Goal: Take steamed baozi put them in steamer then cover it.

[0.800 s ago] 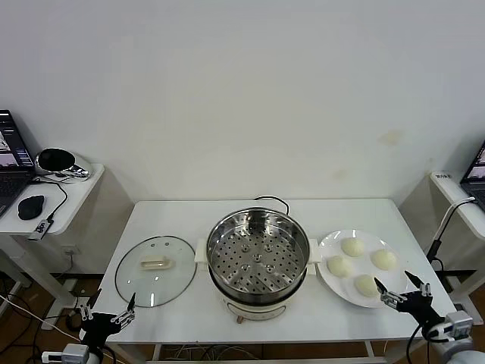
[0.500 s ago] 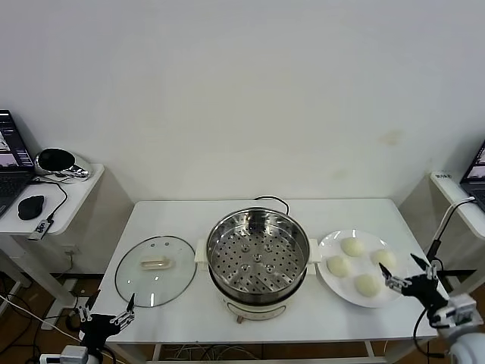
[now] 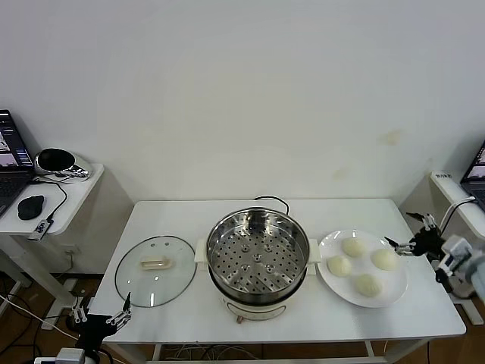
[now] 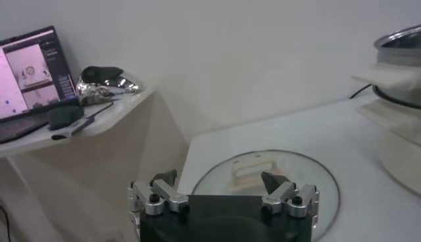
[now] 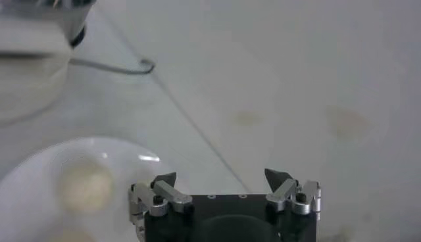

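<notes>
Now the right gripper (image 3: 411, 233) hovers at the table's (image 3: 189, 318) right edge, fingers spread wide and empty, just beside the four buns (image 3: 385, 259) on their white plate (image 3: 394, 292). Left gripper (image 3: 101, 309) waits wide open off the front-left corner, near the glass lid (image 3: 155, 270). Steamer (image 3: 258, 254) sits mid-table, uncovered.

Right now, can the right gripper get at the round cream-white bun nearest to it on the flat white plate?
Probably yes. The right gripper stands open beside the flat white plate, close to the nearest round cream-white bun. Nothing lies between them, and the bun's top is uncovered.
</notes>
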